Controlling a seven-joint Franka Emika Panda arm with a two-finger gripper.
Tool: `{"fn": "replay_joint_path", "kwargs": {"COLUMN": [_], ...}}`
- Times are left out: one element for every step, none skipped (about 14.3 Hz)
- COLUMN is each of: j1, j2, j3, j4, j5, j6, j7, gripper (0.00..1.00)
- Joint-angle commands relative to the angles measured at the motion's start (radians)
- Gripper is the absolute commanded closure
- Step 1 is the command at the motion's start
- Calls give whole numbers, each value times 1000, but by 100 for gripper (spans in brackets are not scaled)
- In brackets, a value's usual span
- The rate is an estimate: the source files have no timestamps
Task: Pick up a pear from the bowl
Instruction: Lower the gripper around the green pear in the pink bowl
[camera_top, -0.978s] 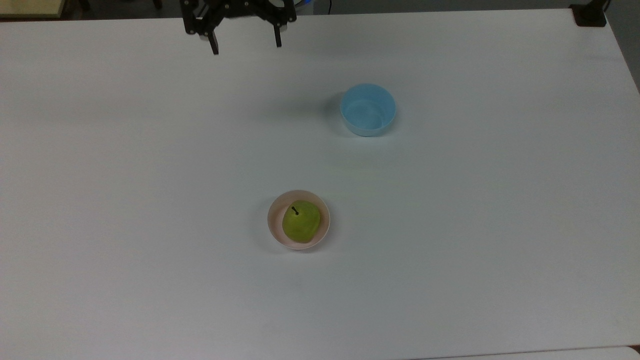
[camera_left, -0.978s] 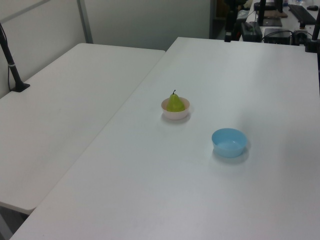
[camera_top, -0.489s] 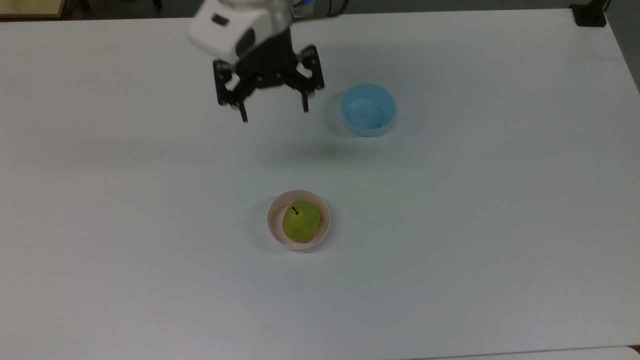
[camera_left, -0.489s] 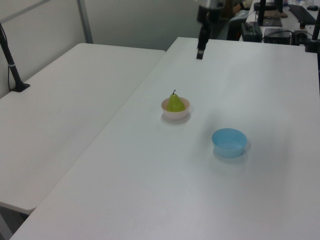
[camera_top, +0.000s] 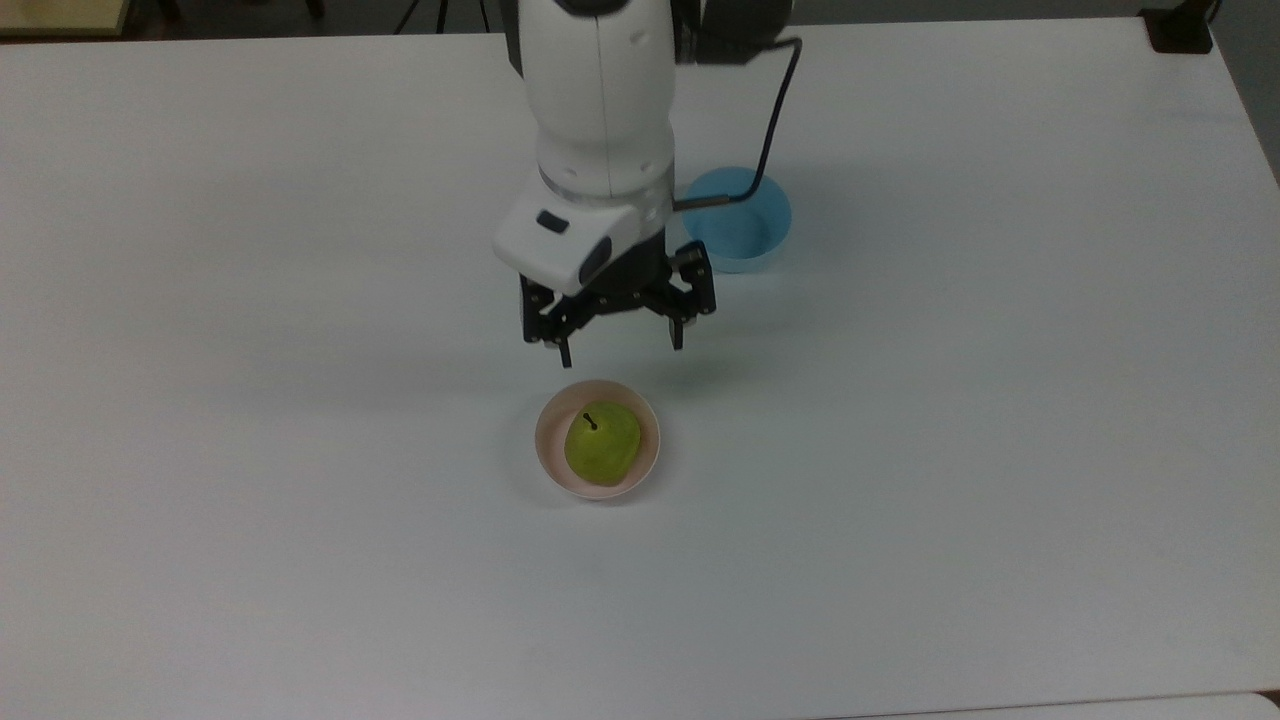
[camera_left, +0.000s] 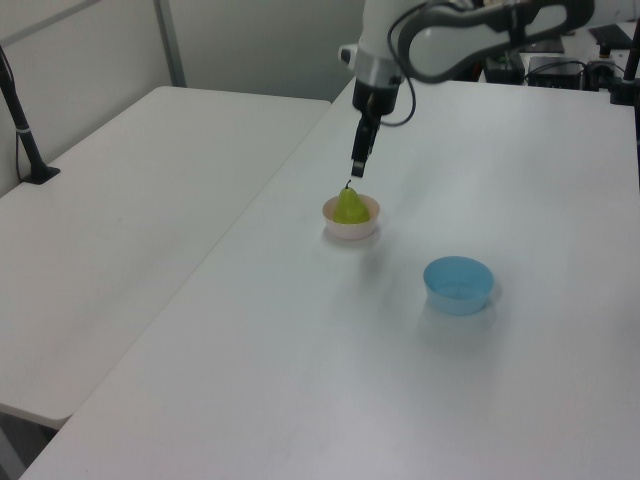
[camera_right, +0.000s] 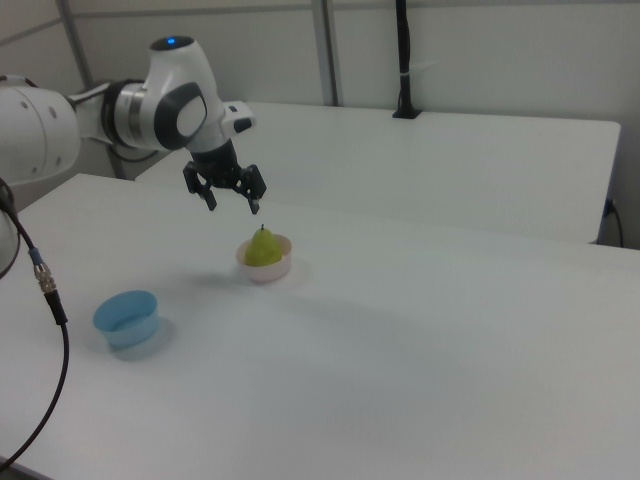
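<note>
A yellow-green pear (camera_top: 602, 445) (camera_left: 350, 206) (camera_right: 263, 248) with a short dark stem stands upright in the pale pink bowl (camera_top: 548, 447) (camera_left: 352, 229) (camera_right: 268, 271) near the table's middle. My gripper (camera_top: 620, 351) (camera_left: 357, 167) (camera_right: 234, 205) hangs open above the table, just short of the bowl toward the top view's upper edge, fingers pointing down. Nothing is between the fingers. In the left view and the right view it hovers a little above the pear's stem.
A light blue bowl (camera_top: 745, 240) (camera_left: 458, 284) (camera_right: 127, 318) stands on the white table (camera_top: 1000, 450), at the top view's upper right of the pink bowl, partly behind the arm and its black cable (camera_top: 775, 120). A second white table (camera_left: 130, 200) adjoins.
The arm has swept from the table's far edge toward the pink bowl, and the open gripper has come down close above the pear. The bowls and pear have not moved.
</note>
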Motion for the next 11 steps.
{"fn": "replay_joint_path", "kwargs": {"j1": [27,27,26,26,26,26,26,26,26,26,26], "j2": [64,70,79,88,90,92,105,113,119,134,144], "j3": [-27,-27,-27,-27,-28,-28,-30,-36,-40,-40,-40], "j4": [26,25,25,26,25,19,19,22,22,20,20], "j5": [-30,-42,-52,-56,-58,-59,-59,-61,-66,-75,-82], "j6": [52,58,59,63,83,103,111,112,123,149,158], "j7": [25,27,27,27,27,27,28,28,28,28,28], "gripper": [0,0,0,3,3,4,8,11,11,11,16]}}
